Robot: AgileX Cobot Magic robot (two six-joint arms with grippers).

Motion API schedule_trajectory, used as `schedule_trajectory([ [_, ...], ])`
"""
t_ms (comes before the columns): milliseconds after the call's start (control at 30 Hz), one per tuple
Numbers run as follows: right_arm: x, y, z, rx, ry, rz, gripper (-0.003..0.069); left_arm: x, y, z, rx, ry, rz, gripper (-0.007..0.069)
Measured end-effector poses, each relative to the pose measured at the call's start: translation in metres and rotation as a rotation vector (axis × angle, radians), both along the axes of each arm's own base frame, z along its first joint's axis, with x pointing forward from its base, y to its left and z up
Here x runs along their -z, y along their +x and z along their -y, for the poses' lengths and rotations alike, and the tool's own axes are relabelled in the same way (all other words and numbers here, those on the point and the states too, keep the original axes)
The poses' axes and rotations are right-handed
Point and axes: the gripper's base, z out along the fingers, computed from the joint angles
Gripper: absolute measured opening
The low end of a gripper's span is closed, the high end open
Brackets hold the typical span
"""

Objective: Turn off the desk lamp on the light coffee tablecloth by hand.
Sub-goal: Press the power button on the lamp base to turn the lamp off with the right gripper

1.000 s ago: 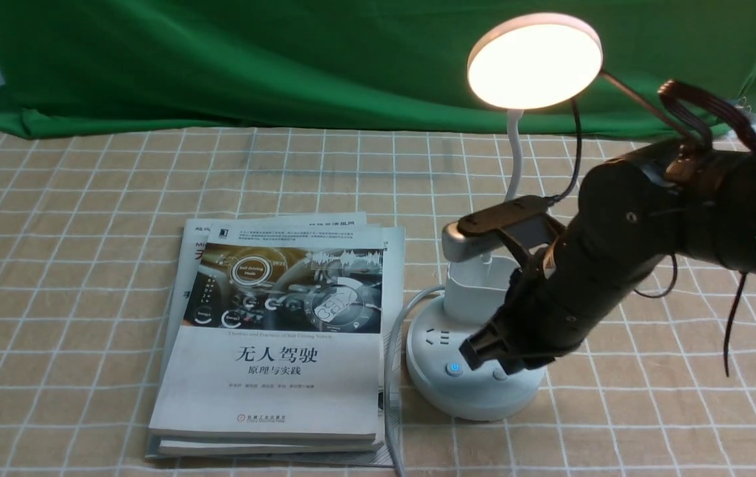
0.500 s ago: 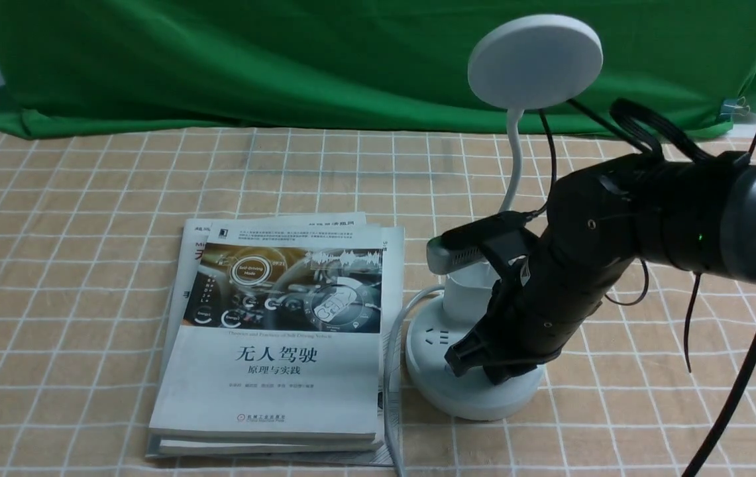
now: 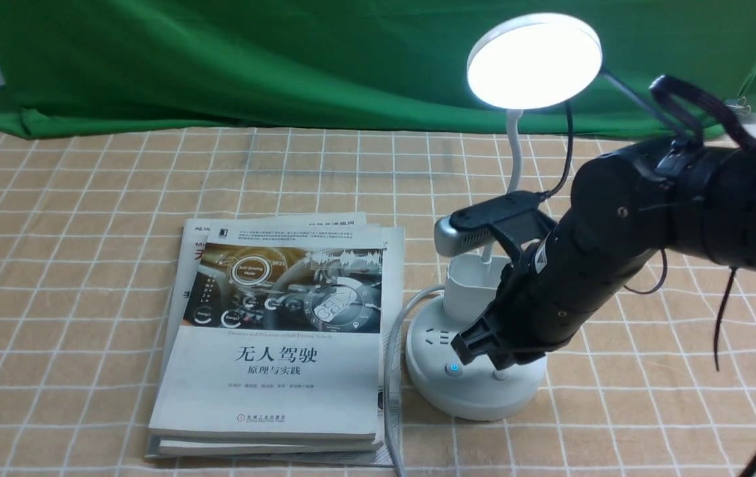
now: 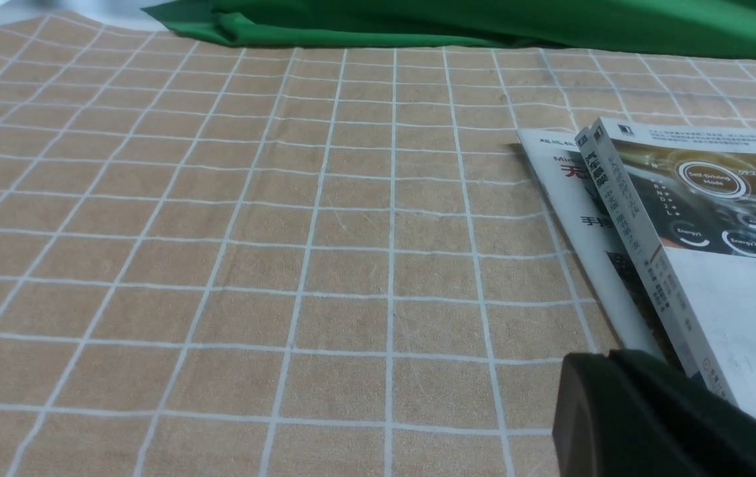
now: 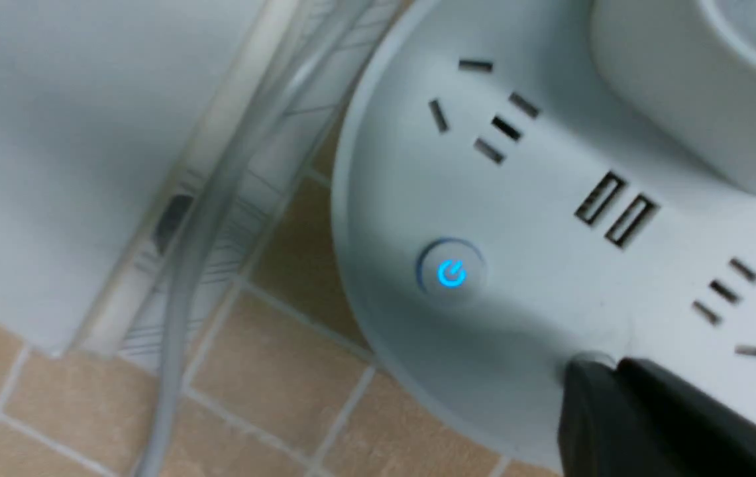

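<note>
Desk lamp (image 3: 464, 397) base under right hand (image 3: 486, 352)

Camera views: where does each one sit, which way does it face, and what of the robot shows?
Front view: between the arms, facing forward over the light coffee tablecloth, books and lit desk lamp; right arm and right gripper show.
Left wrist view: low over the cloth, facing the books' corner and green backdrop; only the left gripper shows, shut.
Right wrist view: close above the lamp's base, facing the blue-lit button; only the right gripper's shut tip shows.
Front and right wrist views share that button.
</note>
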Motion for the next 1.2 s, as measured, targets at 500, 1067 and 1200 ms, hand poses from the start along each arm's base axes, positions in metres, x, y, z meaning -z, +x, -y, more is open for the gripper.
schedule_trajectory([
  [500, 0.015, 0.005, -0.003, -0.001, -0.018, -0.020, 0.0036, 0.000, 0.000, 0.000, 0.000, 0.000, 0.000, 0.0004],
  [1067, 0.020, 0.007, -0.004, -0.003, -0.021, -0.015, 0.0036, 0.000, 0.000, 0.000, 0.000, 0.000, 0.000, 0.0004],
  [1200, 0.021, 0.008, -0.005, -0.005, -0.025, -0.018, 0.0036, 0.000, 0.000, 0.000, 0.000, 0.000, 0.000, 0.0004],
])
